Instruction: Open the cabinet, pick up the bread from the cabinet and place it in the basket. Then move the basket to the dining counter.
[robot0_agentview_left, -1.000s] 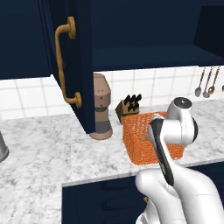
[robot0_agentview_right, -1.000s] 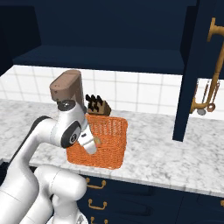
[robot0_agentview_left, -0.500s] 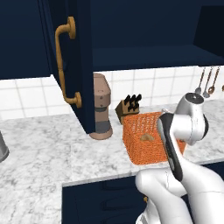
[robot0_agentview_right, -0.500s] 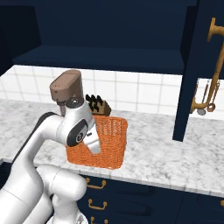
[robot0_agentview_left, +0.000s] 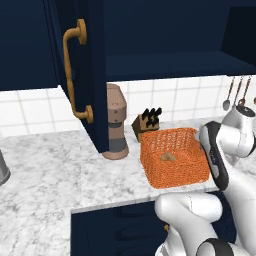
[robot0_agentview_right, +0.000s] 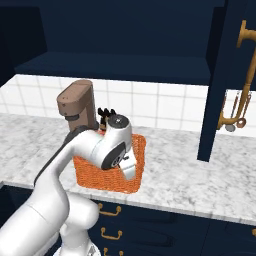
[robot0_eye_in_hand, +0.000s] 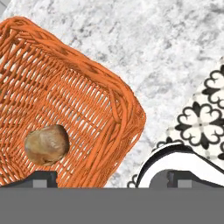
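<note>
Now, going left to right in my left base view: the cabinet (robot0_agentview_left: 90, 75) door hangs open, then the coffee machine (robot0_agentview_left: 116, 122), the knife block (robot0_agentview_left: 146, 121), then the basket (robot0_agentview_left: 172, 157) on the marble surface (robot0_agentview_left: 50, 175) with the bread (robot0_agentview_left: 168, 157) inside. My claw (robot0_eye_in_hand: 111, 177) is released, holding nothing, above the basket's rim.

The bread (robot0_eye_in_hand: 47, 145), a small round golden-brown roll, lies inside the basket (robot0_agentview_left: 175, 172). The orange woven basket stands upright on the marble worktop, near its front edge. The navy cabinet (robot0_agentview_left: 95, 75) door stands open above.
</note>
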